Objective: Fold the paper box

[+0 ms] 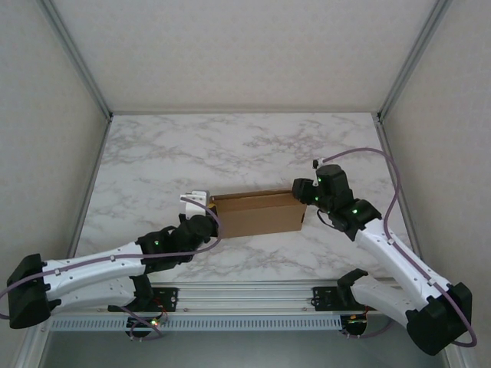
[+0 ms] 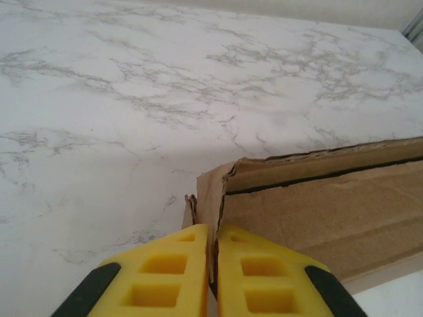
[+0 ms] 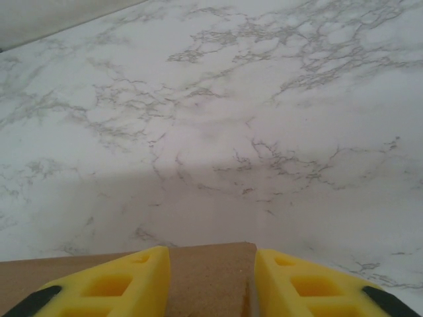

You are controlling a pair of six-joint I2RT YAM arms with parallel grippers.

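The paper box (image 1: 257, 214) is a plain brown cardboard box lying long side across the middle of the marble table. My left gripper (image 1: 202, 205) is at its left end. In the left wrist view the yellow fingers (image 2: 178, 264) stand almost together, with a thin upright cardboard wall (image 2: 210, 198) of the box pinched between them. My right gripper (image 1: 304, 201) is at the box's right end. In the right wrist view it (image 3: 210, 252) is open, its fingers (image 3: 132, 277) on either side of the box's end (image 3: 208, 281), with a narrow gap at the right finger.
White marble-pattern table top (image 1: 230, 146) stretches beyond the box. Metal frame posts (image 1: 84, 65) and pale walls close in the left, right and back. A metal rail (image 1: 245, 295) carrying the arm bases runs along the near edge.
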